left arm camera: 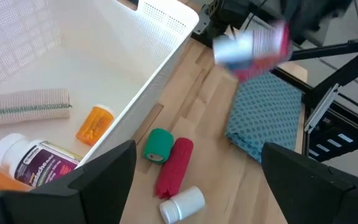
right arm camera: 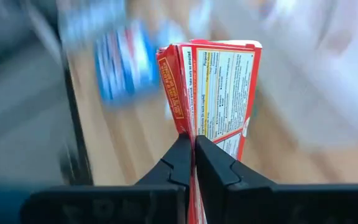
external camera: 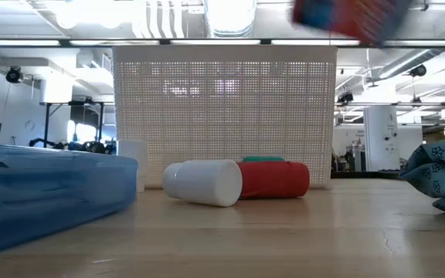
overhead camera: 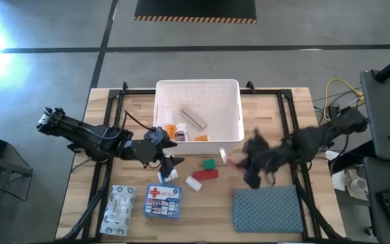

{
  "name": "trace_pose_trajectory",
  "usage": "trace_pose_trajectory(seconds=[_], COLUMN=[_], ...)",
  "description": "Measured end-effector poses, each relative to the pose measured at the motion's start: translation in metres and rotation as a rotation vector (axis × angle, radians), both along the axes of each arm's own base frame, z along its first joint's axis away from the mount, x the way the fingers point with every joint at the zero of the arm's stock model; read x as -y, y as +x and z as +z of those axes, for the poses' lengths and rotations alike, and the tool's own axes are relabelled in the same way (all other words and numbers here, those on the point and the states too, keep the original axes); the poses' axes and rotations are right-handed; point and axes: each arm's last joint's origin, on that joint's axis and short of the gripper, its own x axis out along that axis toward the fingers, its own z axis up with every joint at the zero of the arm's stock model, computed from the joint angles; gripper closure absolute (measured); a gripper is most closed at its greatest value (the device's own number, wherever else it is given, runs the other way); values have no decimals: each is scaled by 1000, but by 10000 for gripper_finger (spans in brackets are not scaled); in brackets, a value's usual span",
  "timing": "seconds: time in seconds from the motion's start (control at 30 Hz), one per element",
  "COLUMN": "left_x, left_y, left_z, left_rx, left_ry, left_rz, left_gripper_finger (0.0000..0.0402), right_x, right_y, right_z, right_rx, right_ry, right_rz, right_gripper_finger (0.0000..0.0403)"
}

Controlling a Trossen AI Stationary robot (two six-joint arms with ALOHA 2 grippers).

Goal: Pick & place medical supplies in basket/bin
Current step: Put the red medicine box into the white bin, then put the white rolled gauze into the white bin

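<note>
Landmark: I place everything from the white basket [overhead camera: 198, 91], which sits at the far middle of the wooden table [overhead camera: 286, 139].
Right gripper: my right gripper [right arm camera: 194, 146] has its fingers pinched together on a thin red and white box [right arm camera: 219, 93], gripping it by its lower edge. In the high view that box [overhead camera: 227, 158] hangs off the basket's near right corner, above the table.
Left gripper: my left gripper [overhead camera: 170, 165] stands with its fingers apart and nothing between them, just off the basket's near left corner.
Inside the basket: I see a grey-beige rolled bandage [overhead camera: 195, 118], a small orange vial [overhead camera: 170, 129] and a white pill bottle with a purple label [left arm camera: 33, 160], all toward the basket's near left part.
Near side of the basket: a green roll [overhead camera: 209, 164] lies just before the near wall, a red roll [overhead camera: 205, 175] touches it on the side away from the basket, and a small white bottle [overhead camera: 193, 183] lies on its side at the red roll's end.
Further from the basket: the blue first-aid box with the red cross [overhead camera: 163, 201] lies near the table's front edge, with a white patterned packet [overhead camera: 118, 203] just to its left.
Cloth: a blue-grey textured cloth [overhead camera: 266, 209] lies at the front right, well apart from the basket.
</note>
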Motion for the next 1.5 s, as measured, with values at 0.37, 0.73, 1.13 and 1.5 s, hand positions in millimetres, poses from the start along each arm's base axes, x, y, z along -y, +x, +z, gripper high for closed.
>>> trace_pose_trajectory(seconds=[0.37,0.73,1.13,1.5], left_x=[21,39,37,28], left_y=[-13,-36,-65,-58], left_z=[-7,-18,-80,-161], left_rx=[-68,-167,-350,-267], left_ry=[7,-43,-257,-437], left_rz=[-50,42,494,723], left_gripper_finger=[80,80,79,79], right_x=[87,158,144,140], right_y=[-1,72,85,49], right_z=[76,16,42,64], right_rx=[359,43,1,-80], right_ry=[-237,-241,-460,-576], right_rz=[-422,-349,-187,-341], right_gripper_finger=[395,327,113,47])
